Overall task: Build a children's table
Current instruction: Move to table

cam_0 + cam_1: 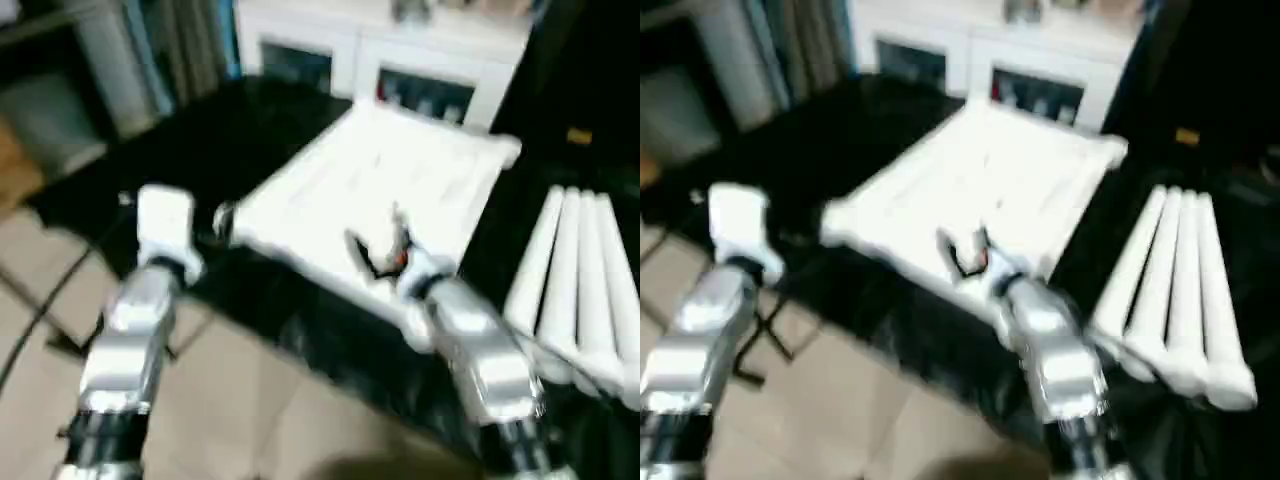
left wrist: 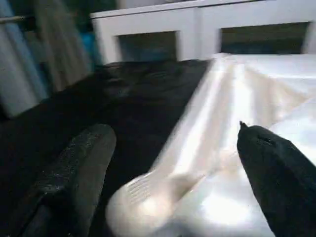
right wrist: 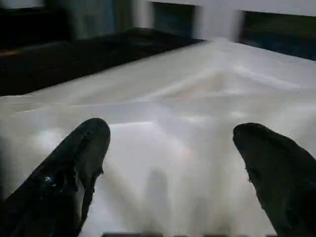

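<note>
Table top (image 1: pixel 375 195) lying flat on my black desk (image 1: pixel 250 130), long axis running toward the cabinet (image 1: pixel 390 55), four legs (image 1: pixel 575 290) parallel beside it, both my jaws wide apart, empty.

Both head views are smeared by motion blur: the edges of the white plastic rectangular table top (image 1: pixel 375 195) and the 4 long white tubular legs (image 1: pixel 580 290) are soft and doubled. The light is dim and even, with no hard shadows. The white plastic glows against the black glossy work surface (image 1: pixel 250 140), which carries faint pale reflections. The white glass-door cabinet (image 1: pixel 390 60) behind is washed out and unsharp. In both wrist views the 2 black fingers (image 2: pixel 74 182) are fairly sharp, and the white top looks dull greyish white, its ribs melted into streaks.
</note>
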You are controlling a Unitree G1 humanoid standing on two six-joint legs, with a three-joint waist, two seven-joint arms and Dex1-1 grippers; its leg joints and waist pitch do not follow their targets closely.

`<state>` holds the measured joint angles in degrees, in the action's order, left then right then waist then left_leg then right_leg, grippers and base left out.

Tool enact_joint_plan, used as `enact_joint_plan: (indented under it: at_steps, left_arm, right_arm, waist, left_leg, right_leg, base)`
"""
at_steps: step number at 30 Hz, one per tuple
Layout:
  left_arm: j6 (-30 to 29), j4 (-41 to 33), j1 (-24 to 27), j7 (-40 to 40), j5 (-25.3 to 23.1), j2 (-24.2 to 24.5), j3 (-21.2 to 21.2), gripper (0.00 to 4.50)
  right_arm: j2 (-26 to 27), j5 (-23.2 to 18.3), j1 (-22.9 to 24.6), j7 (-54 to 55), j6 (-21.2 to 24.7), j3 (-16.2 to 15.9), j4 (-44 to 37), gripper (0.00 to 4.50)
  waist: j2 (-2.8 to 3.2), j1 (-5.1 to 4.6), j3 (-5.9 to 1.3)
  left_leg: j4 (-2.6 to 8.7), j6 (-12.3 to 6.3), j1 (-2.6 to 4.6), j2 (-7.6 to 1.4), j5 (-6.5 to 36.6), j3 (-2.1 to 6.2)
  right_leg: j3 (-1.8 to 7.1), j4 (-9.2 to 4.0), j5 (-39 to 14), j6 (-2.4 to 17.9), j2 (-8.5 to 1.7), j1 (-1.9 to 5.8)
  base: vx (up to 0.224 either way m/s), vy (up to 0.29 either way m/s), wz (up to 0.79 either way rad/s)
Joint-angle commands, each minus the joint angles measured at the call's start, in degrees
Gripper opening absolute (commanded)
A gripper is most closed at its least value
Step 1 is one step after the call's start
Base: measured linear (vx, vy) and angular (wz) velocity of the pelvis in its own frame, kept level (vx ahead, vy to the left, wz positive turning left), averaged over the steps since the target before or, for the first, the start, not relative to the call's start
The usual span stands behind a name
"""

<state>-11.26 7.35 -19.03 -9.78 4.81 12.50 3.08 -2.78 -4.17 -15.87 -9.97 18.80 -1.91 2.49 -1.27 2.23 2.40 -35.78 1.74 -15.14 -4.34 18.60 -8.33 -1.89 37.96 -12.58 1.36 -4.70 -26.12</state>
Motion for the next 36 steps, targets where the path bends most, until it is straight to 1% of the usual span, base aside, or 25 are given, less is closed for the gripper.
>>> enact_joint_plan:
  at_steps: [1, 2, 3, 4, 5, 6, 8, 9, 10, 11, 12, 13, 14, 16, 18, 19, 20, 21, 22, 23, 24, 25, 27, 30, 36]
  left_arm:
    - [0.3, 2.0, -1.5, -0.7, -0.3, -0.7, -1.8, 4.44]
    - [0.7, 2.1, -1.5, -0.8, -0.4, -0.7, -1.8, 4.44]
    - [1.3, 2.2, -1.5, -1.1, -0.2, -0.8, -1.7, 4.44]
    - [1.8, 2.3, -1.4, -1.5, 0.1, -0.9, -1.5, 4.44]
    - [2.1, 2.4, -1.4, -1.6, 0.1, -0.9, -1.4, 4.44]
    - [2.6, 2.5, -1.4, -1.7, 0.3, -1.1, -1.2, 4.44]
    - [3.3, 2.9, -1.5, -1.8, 0.2, -1.1, -1.0, 4.44]
    - [4.0, 3.5, -1.8, -1.7, -0.4, -0.9, -1.2, 4.44]
    - [4.8, 3.7, -1.9, -1.2, -1.5, -0.6, -1.7, 4.44]
    - [4.9, 3.7, -2.1, -0.2, -2.8, -0.4, -2.2, 4.44]
    - [4.9, 3.9, -2.3, 0.0, -2.6, -0.6, -2.2, 4.44]
    - [4.9, 4.0, -2.4, 0.0, -2.3, -0.8, -2.2, 4.44]
    - [5.1, 4.1, -2.4, -0.3, -2.1, -1.0, -2.4, 4.44]
    - [4.7, 3.8, -2.2, -0.8, -2.2, -0.9, -2.7, 4.44]
    - [4.5, 3.7, -2.0, -1.2, -2.3, -0.8, -2.9, 4.44]
    - [4.7, 3.7, -1.7, -2.0, -1.7, -1.1, -2.7, 4.44]
    - [4.5, 3.6, -1.8, -2.4, -1.6, -1.0, -2.8, 4.44]
    - [4.4, 3.7, -1.9, -2.4, -1.6, -0.9, -2.9, 4.44]
    - [3.2, 3.8, -2.4, -3.4, -2.0, -0.2, -3.7, 4.44]
    - [3.0, 4.3, -3.1, -4.2, -2.9, 0.6, -4.7, 4.44]
    - [3.0, 4.3, -3.1, -4.2, -2.9, 0.6, -4.7, 4.44]
    - [3.1, 5.2, -3.9, -5.5, -3.6, 1.3, -5.6, 4.44]
    - [3.9, 6.1, -4.5, -7.3, -3.2, 1.7, -6.1, 4.44]
    - [6.9, 10.0, -7.3, -18.9, 0.8, 2.6, -7.8, 4.44]
    - [7.5, 15.1, -10.6, -40.3, 1.2, 6.6, -16.9, 4.44]
  right_arm:
    - [0.1, -0.8, 0.7, 3.3, 2.3, 3.8, -2.8, 4.5]
    - [-0.1, -0.5, 0.8, 3.8, 2.4, 4.0, -3.2, 4.5]
    - [-0.2, -0.3, 0.9, 4.2, 2.8, 4.2, -3.8, 4.5]
    - [-0.3, -0.3, 1.2, 4.4, 3.4, 4.5, -4.8, 4.5]
    - [-0.5, -0.1, 1.5, 4.6, 3.8, 4.5, -5.6, 4.5]
    - [-0.7, -0.1, 1.8, 4.7, 4.3, 4.6, -6.5, 4.5]
    - [-0.7, -0.2, 2.1, 5.0, 4.9, 4.7, -7.5, 4.5]
    - [-0.7, -0.3, 2.3, 5.1, 5.7, 4.8, -8.3, 4.5]
    - [-0.7, -0.3, 2.5, 5.2, 6.1, 4.9, -9.1, 4.5]
    - [-0.6, -0.5, 2.8, 5.3, 6.8, 5.1, -10.1, 4.5]
    - [-0.7, -0.7, 2.9, 5.3, 7.1, 5.2, -10.5, 4.5]
    - [-0.6, -0.8, 2.9, 5.3, 7.3, 5.2, -10.7, 4.5]
    - [-0.7, -0.6, 2.9, 5.5, 7.7, 5.1, -11.0, 4.5]
    - [-0.8, -0.4, 2.7, 5.7, 8.2, 5.1, -11.2, 4.5]
    - [-0.9, -0.7, 2.4, 5.6, 8.7, 5.2, -11.3, 4.5]
    - [-0.8, -1.6, 1.8, 4.8, 9.7, 5.3, -11.0, 4.5]
    - [-2.0, -1.4, 1.3, 3.2, 10.1, 4.3, -10.2, 4.5]
    - [-2.4, -1.2, 1.1, 2.6, 10.3, 3.9, -10.0, 4.5]
    - [-4.1, -0.8, 0.6, 0.0, 10.2, 2.2, -9.1, 4.5]
    - [-5.7, -0.9, 0.0, -2.3, 9.8, 1.4, -8.2, 4.5]
    - [-5.7, -0.9, 0.0, -2.3, 9.8, 1.4, -8.2, 4.5]
    - [-7.1, -1.3, -0.7, -4.4, 9.6, 1.3, -7.0, 4.5]
    - [-8.2, -1.7, -1.4, -6.2, 9.2, 1.3, -6.2, 4.5]
    - [-13.2, -2.7, -3.0, -13.9, 7.7, 0.4, -3.5, 4.5]
    - [-22.4, -5.2, -2.9, -28.8, 7.2, -2.6, -3.4, 4.5]
  waist:
    - [-2.62, 3.89, -3.59]
    - [-2.39, 4.24, -4.28]
    - [-3.35, 3.26, -4.47]
    - [-1.97, 4.23, -5.13]
    - [-1.66, 4.51, -5.63]
    - [-1.53, 4.43, -5.42]
    - [0.41, 4.16, -4.81]
    - [1.73, 3.43, -4.1]
    - [3.85, 3.08, -3.05]
    - [5.48, 0.29, -1.63]
    - [5.38, 0.04, -2.81]
    - [6.39, 1.08, -2.99]
    - [6.47, 0.76, -2.94]
    - [6.48, 0.25, -4.49]
    - [6.03, 0.61, -5.44]
    - [5.5, 0.74, -5.66]
    - [4.5, 0.71, -5.36]
    - [3.98, 0.33, -5.43]
    - [1.99, 0.48, -5.37]
    - [0.89, 3.22, -4.91]
    - [0.52, 3.63, -4.33]
    - [0.65, 3.42, -3.83]
    - [1.56, 3.74, -3.71]
    - [2.01, 3.98, -3.46]
    - [2.36, 4.0, -3.38]
  left_leg:
    - [-5.04, -6.37, -2.37, 2.57, 5.6, -1.81]
    - [-6.0, -4.58, -3.81, 2.0, 3.6, 0.31]
    - [-7.68, -2.19, -7.82, 2.35, -4.2, 3.23]
    - [-9.47, -1.33, -8.24, 3.15, -6.2, 3.54]
    - [-12.34, 1.74, -10.02, 2.36, -4.0, 5.99]
    - [-12.38, 2.57, -10.42, 2.09, -3.7, 6.69]
    - [-11.11, 3.92, -10.01, 1.39, -3.6, 8.19]
    - [-7.21, 3.34, -8.87, 0.32, -4.3, 8.47]
    - [-1.33, 0.95, -6.05, -2.3, -4.0, 8.97]
    - [6.96, -2.11, -4.22, -7.79, 15.3, 7.85]
    - [8.21, -1.26, -4.54, -10.56, 21.8, 8.3]
    - [8.77, 4.85, -5.16, -11.46, 26.4, 6.91]
    - [9.2, 7.8, -4.76, -12.62, 26.4, 6.36]
    - [8.73, 10.34, -2.39, -17.3, 3.3, 6.18]
    - [7.67, 4.77, -0.72, -18.5, -14.9, 5.36]
    - [6.94, -0.86, -0.58, -18.22, -22.8, 4.04]
    - [7.35, -7.17, -2.46, -15.42, -22.8, 6.09]
    - [6.11, -15.86, -2.65, -12.78, -19.5, 6.11]
    - [2.93, -18.08, -6.48, -7.69, -11.7, 2.06]
    - [-2.86, -11.82, -11.11, -3.72, -6.9, -0.57]
    - [-1.96, -7.9, -9.92, -4.53, -6.6, -0.01]
    - [0.26, -2.68, -10.55, -4.82, -7.0, 0.58]
    - [3.05, 0.2, -9.32, -6.23, -2.1, 1.01]
    - [5.05, 1.46, -7.08, -7.95, 6.2, 1.13]
    - [6.67, 2.22, -5.65, -9.53, 11.0, 0.97]
  right_leg:
    - [14.51, -9.85, -9.1, 1.6, -5.09, 7.92]
    - [16.9, -8.73, -6.3, 3.8, -7.06, 9.31]
    - [17.11, -4.82, 17.1, 2.4, -4.95, 11.71]
    - [17.77, -4.1, 32.5, 3.3, -5.33, 11.22]
    - [18.63, -2.72, 70.8, 6.1, -6.64, 9.34]
    - [18.17, -2.85, 72.1, 6.4, -6.19, 8.29]
    - [17.72, -5.69, 52.8, 5.2, -4.13, 5.45]
    - [17.63, -7.86, 26.6, 3.2, -1.35, 5.53]
    - [17.38, -9.68, 1.1, 2.0, 1.54, 5.66]
    - [6.88, -1.77, -15.5, 1.3, 6.38, -0.18]
    - [3.86, 2.89, -14.1, 1.5, 4.64, 1.69]
    - [0.9, 3.54, -7.2, 0.0, 2.83, 1.34]
    - [-0.03, 3.35, -4.9, -0.7, 2.3, 0.99]
    - [-2.12, 3.79, -4.4, -4.2, 0.88, -0.05]
    - [-2.19, 4.07, -4.9, -4.1, -0.1, -0.97]
    - [-1.89, 3.91, -3.2, -2.7, -0.58, -1.21]
    - [-1.71, 4.24, -4.3, -2.9, -0.43, 0.63]
    - [0.38, 0.45, -2.6, 0.0, -1.87, 1.5]
    - [1.69, -3.7, 6.0, 7.5, -4.04, 4.71]
    - [3.1, -6.98, 8.5, 7.7, -10.16, 8.04]
    - [3.13, -7.39, 5.3, 3.3, -10.15, 6.49]
    - [1.23, -6.76, -3.4, -3.5, -7.78, 7.58]
    - [0.11, -7.63, -15.2, -7.0, -5.38, 6.86]
    - [-0.69, -8.56, -25.0, -2.8, -4.32, 6.04]
    - [0.04, -7.29, -13.1, 5.8, -4.6, 6.25]
  base:
    - [0.179, -0.024, -0.08]
    - [0.183, -0.009, -0.33]
    - [0.177, 0.047, -0.55]
    - [0.177, 0.047, -0.55]
    - [0.073, 0.066, -0.56]
    - [-0.093, 0.092, -0.54]
    - [-0.126, 0.101, -0.55]
    - [-0.082, 0.193, -0.62]
    - [-0.082, 0.193, -0.62]
    - [-0.091, 0.313, -0.63]
    - [-0.113, 0.293, -0.49]
    - [-0.113, 0.293, -0.49]
    - [-0.073, 0.213, -0.4]
    - [-0.069, 0.166, -0.45]
    - [-0.066, 0.054, -0.59]
    - [-0.071, 0.019, -0.6]
    - [-0.091, -0.067, -0.55]
    - [-0.101, -0.158, -0.34]
    - [-0.101, -0.158, -0.34]
    - [-0.109, -0.19, -0.18]
    - [-0.116, -0.163, -0.23]
    - [-0.116, -0.163, -0.23]
    - [-0.098, -0.101, -0.23]
    - [-0.081, -0.036, -0.1]
    - [-0.02, 0.035, -0.01]
